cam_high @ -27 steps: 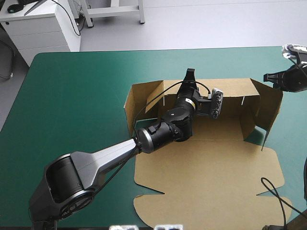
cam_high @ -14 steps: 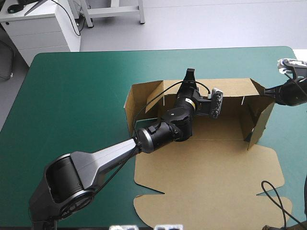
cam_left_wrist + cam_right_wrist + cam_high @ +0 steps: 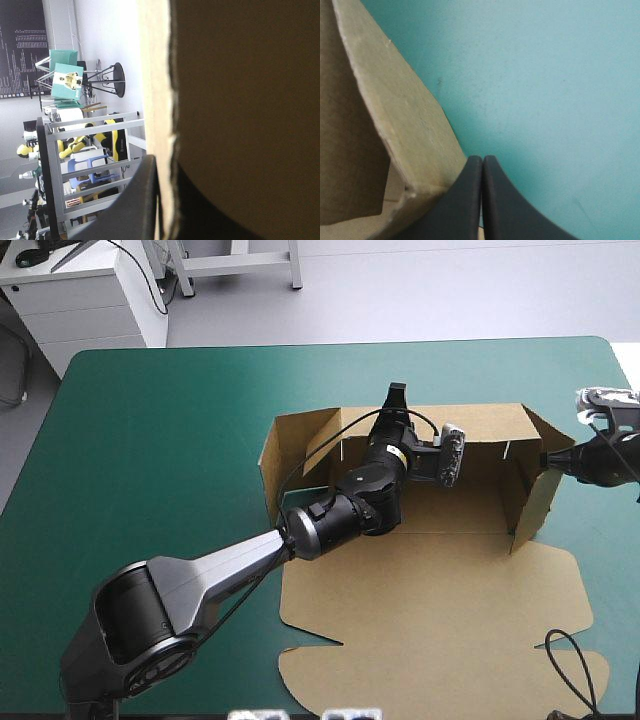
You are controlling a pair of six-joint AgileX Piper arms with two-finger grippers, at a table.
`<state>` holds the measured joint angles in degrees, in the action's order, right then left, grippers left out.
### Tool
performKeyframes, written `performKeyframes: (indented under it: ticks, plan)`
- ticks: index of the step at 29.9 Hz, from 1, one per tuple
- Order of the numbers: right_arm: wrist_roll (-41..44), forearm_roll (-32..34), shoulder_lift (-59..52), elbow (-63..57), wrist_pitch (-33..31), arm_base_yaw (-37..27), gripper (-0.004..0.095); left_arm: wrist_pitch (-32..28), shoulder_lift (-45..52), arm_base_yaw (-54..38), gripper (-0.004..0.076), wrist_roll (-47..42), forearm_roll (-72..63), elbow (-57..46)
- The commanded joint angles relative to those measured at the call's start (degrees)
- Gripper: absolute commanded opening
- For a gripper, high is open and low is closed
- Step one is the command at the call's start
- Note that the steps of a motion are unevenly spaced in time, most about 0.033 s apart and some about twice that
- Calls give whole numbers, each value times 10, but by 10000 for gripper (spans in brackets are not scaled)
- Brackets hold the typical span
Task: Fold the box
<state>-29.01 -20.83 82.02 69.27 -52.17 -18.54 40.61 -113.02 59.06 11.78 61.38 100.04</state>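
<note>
The box (image 3: 440, 590) is sitting right of centre on the teal-green bench (image 3: 160, 440), and it's looking about half built. The far wall is standing and the left-hand wall is standing. The right-hand wall (image 3: 535, 505) is up too, but it's leaning out away from the tray floor rather than standing square. The big lid panel is lying flat toward the near edge, flaps spread.

The left gripper (image 3: 397, 392) is reaching across the tray floor and pinching the top edge of the far wall. Its wrist view is showing brown board close up with a black finger (image 3: 135, 205) on each side of the sheet, so it's grasping the box.

Out at the right, the right gripper (image 3: 550, 460) is touching the outer face of that leaning wall. Its fingers are clenched into one point and holding nothing.

My read is that the walls are raised but the corners aren't tucked, as far as I can see. What's looking left to do is squaring the right wall and locking the corner tabs.
</note>
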Motion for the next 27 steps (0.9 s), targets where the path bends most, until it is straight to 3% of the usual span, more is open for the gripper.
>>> performKeyframes:
  ticks: [1,9,19,27]
  plan:
    - [-27,-14,-26,3,22,-5,-19,6,29,5,-8,-6,-9,9]
    - [-42,9,-35,1,-6,-5,8,6,29,5,-8,-6,-11,9]
    - [-19,3,-59,1,-36,-5,270,6,29,5,-8,-6,-11,9]
    - [-12,-31,-78,1,-86,-4,276,6,29,5,-8,-6,-13,9]
